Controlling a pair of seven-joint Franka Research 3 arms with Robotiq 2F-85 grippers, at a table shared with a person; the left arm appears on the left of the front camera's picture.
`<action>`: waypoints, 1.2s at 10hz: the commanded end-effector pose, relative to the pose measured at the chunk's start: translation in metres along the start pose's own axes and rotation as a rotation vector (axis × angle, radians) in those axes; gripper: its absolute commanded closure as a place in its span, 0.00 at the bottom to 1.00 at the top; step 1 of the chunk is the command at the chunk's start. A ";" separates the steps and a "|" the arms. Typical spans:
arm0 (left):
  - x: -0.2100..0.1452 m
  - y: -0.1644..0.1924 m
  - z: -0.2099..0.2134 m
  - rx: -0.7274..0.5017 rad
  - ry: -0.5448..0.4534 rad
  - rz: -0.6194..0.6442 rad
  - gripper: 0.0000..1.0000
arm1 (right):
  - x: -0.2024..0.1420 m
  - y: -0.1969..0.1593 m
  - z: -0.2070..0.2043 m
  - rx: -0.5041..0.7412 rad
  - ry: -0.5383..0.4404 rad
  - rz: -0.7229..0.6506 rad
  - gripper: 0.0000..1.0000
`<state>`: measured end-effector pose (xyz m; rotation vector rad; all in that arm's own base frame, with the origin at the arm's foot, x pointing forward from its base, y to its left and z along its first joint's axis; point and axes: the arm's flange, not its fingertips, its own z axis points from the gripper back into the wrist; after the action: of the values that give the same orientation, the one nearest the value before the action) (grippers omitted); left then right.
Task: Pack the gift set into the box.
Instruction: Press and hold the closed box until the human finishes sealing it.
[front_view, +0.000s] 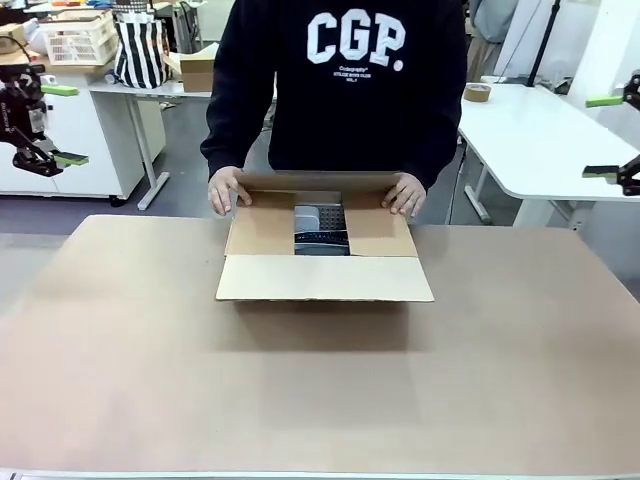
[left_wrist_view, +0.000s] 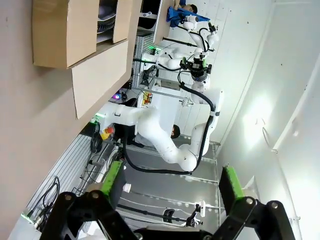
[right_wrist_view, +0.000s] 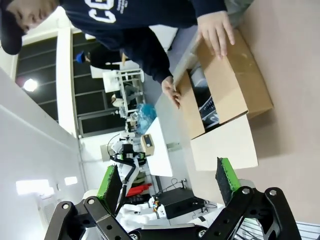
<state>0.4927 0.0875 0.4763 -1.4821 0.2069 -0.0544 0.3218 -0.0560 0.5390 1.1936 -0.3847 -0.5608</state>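
The box (front_view: 325, 278) stands at the table's far middle, its near flap hanging toward me and its two side flaps folded partly in. Through the gap between them shows the gift set (front_view: 320, 230), grey above and dark striped below, lying inside. The person's hands (front_view: 228, 190) rest on the far flap's corners. My left gripper (front_view: 62, 124) hangs open and empty at the far left, off the table. At the far right my right gripper (front_view: 605, 136) is open and empty too. The box (left_wrist_view: 65, 30) and left gripper (left_wrist_view: 171, 182) show in the left wrist view. The right gripper (right_wrist_view: 167, 181), box (right_wrist_view: 225, 95) and gift set (right_wrist_view: 207, 102) show in the right wrist view.
The brown table top (front_view: 300, 400) is bare in front of the box. Behind the person are white tables (front_view: 540, 140), one with a tape roll (front_view: 477, 92), and baskets and a striped bag (front_view: 140, 50) at the back left.
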 end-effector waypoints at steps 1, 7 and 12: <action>-0.001 -0.002 0.002 -0.008 0.011 -0.018 0.00 | 0.004 0.002 -0.004 0.026 0.000 0.029 0.00; -0.001 -0.002 0.002 -0.008 0.011 -0.018 0.00 | 0.004 0.002 -0.004 0.026 0.000 0.029 0.00; -0.001 -0.002 0.002 -0.008 0.011 -0.018 0.00 | 0.004 0.002 -0.004 0.026 0.000 0.029 0.00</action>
<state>0.4926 0.0874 0.4764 -1.4825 0.2074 -0.0552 0.3216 -0.0560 0.5390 1.1926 -0.3850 -0.5593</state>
